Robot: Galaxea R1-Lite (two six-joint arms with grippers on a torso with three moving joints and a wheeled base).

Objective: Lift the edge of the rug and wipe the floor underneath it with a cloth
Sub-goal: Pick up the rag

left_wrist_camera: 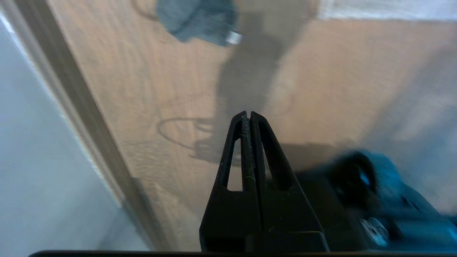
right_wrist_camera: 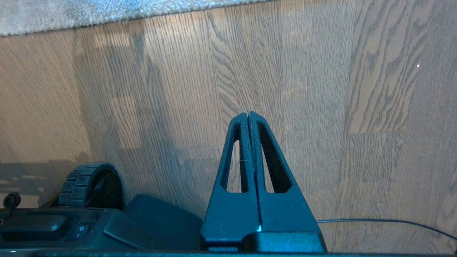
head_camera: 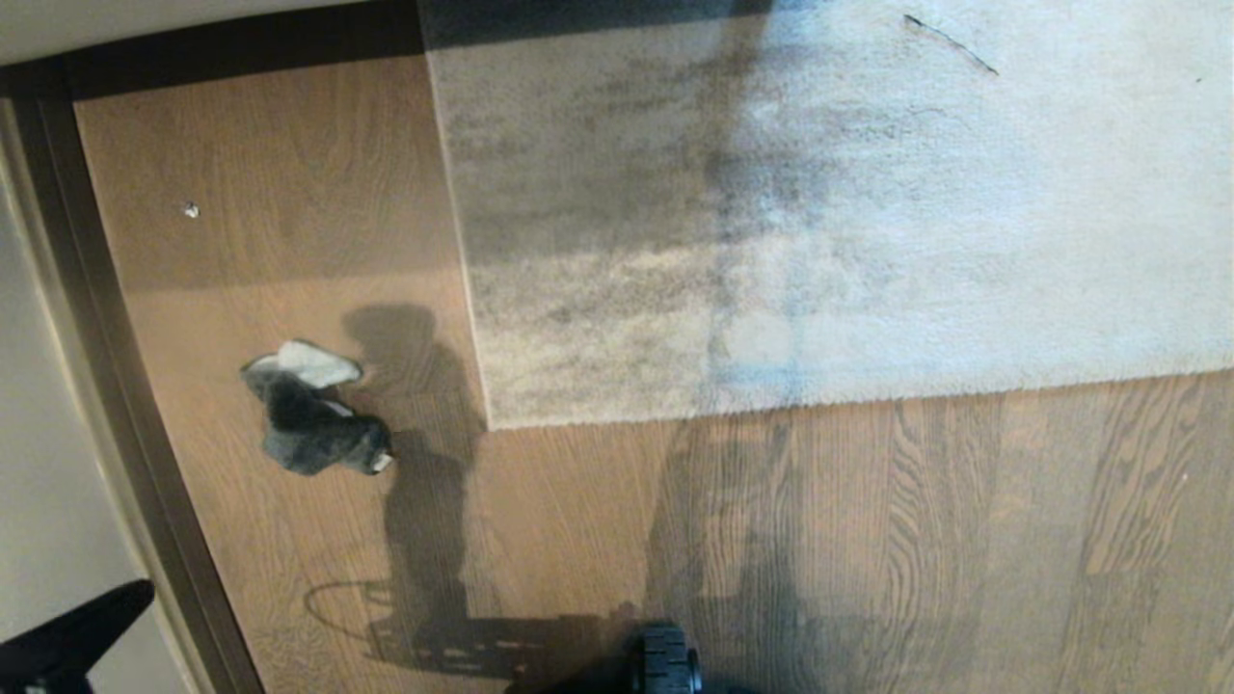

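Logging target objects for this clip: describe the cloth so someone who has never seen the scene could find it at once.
Find the large grey rug on the wood floor. Off its near corner, toward the dark skirting strip, a small crumpled cloth lies alone on bare planks. It is part whitish, part dark grey, the only soft lump there.

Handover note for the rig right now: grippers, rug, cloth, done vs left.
Left gripper: shut, empty, over bare floor near the skirting strip.
Right gripper: shut, empty, parked above the floor by the base.
Cloth: crumpled on the floor, left of the rug edge, not touching it.
Rug lies flat.
Done: nothing.
Left: grab cloth, lift edge, wipe underneath.
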